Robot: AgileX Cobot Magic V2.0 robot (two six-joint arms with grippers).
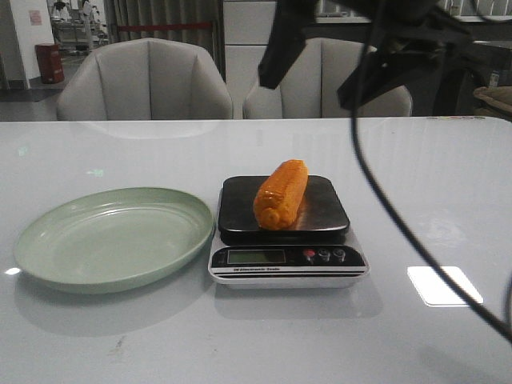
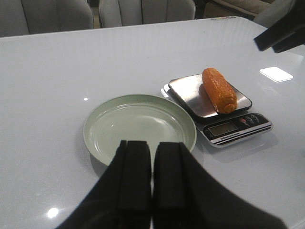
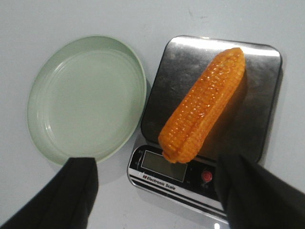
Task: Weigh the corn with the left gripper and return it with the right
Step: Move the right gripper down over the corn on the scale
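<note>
Tabletop scale (image 1: pixel 284 214) with corn (image 1: pixel 282 194)

Bright, even overhead light; glare patches on the glossy table (image 1: pixel 448 200); soft shadows.

One corn (image 1: pixel 282 194) cob is counted, one pale green plate (image 1: pixel 48 240), and one electronic scale (image 1: pixel 240 276) bearing three small buttons (image 1: pixel 324 255). Two grey chairs (image 1: pixel 144 80) are seen at the far side. Two grippers are counted: left gripper (image 2: pixel 152 191) and right gripper (image 3: pixel 157 195).

Left hand (image 2: pixel 152 191) fingers pressed together, empty; right hand (image 3: pixel 157 191) fingers spread wide, empty.
</note>
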